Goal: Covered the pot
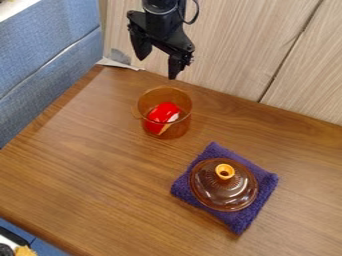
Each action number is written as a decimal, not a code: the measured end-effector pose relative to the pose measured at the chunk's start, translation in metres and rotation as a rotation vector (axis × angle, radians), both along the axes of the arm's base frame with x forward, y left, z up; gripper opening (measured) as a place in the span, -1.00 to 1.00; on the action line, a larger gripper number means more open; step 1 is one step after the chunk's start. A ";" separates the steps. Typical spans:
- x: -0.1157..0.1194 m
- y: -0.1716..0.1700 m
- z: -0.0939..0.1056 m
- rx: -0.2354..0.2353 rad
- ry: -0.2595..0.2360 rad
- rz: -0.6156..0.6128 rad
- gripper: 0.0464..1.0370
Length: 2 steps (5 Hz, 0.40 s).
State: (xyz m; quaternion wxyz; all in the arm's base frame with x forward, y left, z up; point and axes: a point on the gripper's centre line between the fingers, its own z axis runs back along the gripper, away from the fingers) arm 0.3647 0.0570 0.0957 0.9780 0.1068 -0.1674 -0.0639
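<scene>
Hangs above the back edge of brown wooden bench (100, 155) with black two-finger gripper (157, 66) wide and empty, likely to suit the orange knob (225, 171) of round brown glass lid (220, 194), set knob-up on purple cloth (264, 193), perhaps against slipping, for covering the transparent amber pot (176, 131) near this edge.

This looks like an indoor robot workspace, perhaps in a lab or office, though which of the two cannot be told. A black robot arm (160, 25) with a pincer (157, 66) hangs over a wood-grain counter (87, 170). Pale wood-grain panels (234, 45) stand behind it, and blue padded panels (47, 45) line the left side. The pot (167, 131) and lid (224, 192) add a kitchen touch.
</scene>
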 end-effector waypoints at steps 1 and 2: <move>-0.001 0.000 -0.012 -0.005 0.036 -0.001 0.93; 0.002 -0.024 -0.008 -0.018 0.070 -0.101 0.93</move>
